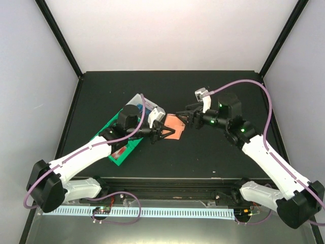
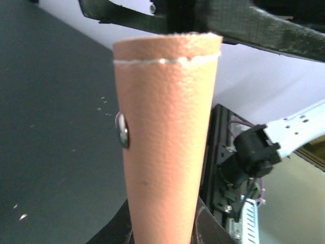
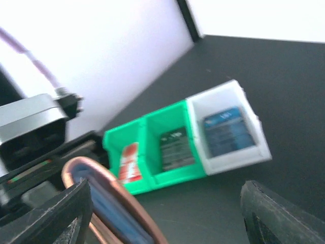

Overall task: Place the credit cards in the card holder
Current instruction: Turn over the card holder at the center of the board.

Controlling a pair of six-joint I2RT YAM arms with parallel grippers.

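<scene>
The salmon-brown card holder (image 1: 174, 127) hangs above the table's middle, and my left gripper (image 1: 163, 133) is shut on its near end. In the left wrist view the card holder (image 2: 167, 142) stands up from between the fingers of the left gripper (image 2: 162, 237), its metal snap (image 2: 122, 130) on the left edge. My right gripper (image 1: 182, 117) is open at the holder's far end, its jaws wide apart. In the right wrist view the right gripper (image 3: 167, 218) has the holder's curved rim (image 3: 119, 198), blue inside, beside its left finger (image 3: 61, 213). Credit cards lie in the bins: white-red (image 3: 130, 161), dark (image 3: 176, 147), blue (image 3: 228, 129).
A green two-compartment bin (image 1: 118, 152) and a white bin (image 1: 136, 99) joined to it lie slanted left of centre, under my left arm. The same green bin (image 3: 152, 119) and white bin (image 3: 218, 99) show in the right wrist view. A black frame edges the table.
</scene>
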